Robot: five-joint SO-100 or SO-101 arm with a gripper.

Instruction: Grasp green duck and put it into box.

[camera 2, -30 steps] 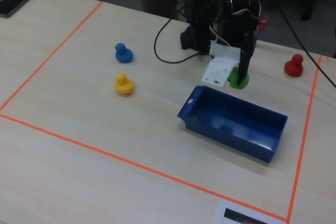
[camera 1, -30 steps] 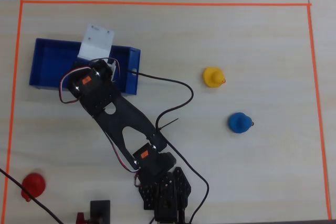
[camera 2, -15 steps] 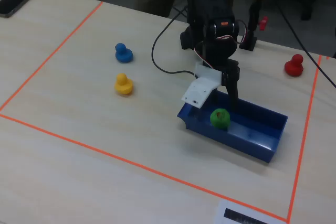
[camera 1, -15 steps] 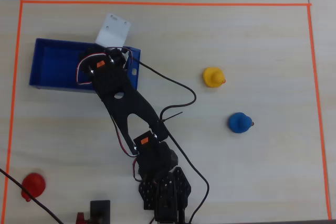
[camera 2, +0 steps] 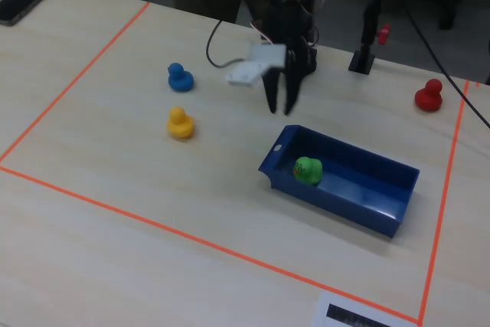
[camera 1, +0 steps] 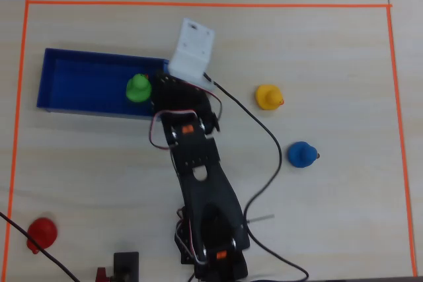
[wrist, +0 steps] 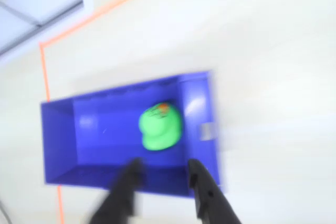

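Note:
The green duck (camera 1: 138,88) lies inside the blue box (camera 1: 73,80), near its right end in the overhead view. In the wrist view the green duck (wrist: 160,127) rests on the floor of the box (wrist: 94,135), just beyond my fingertips. In the fixed view the green duck (camera 2: 308,169) sits at the left end of the box (camera 2: 375,189). My gripper (wrist: 164,167) is open and empty, held above the box's near wall; in the fixed view my gripper (camera 2: 280,107) hangs above the table behind the box. In the overhead view the arm covers the box's right end.
A yellow duck (camera 1: 268,97) and a blue duck (camera 1: 302,154) stand right of the arm. A red duck (camera 1: 41,232) stands at the front left corner. Orange tape (camera 1: 198,4) marks the work area. A black cable (camera 1: 264,137) runs across the table.

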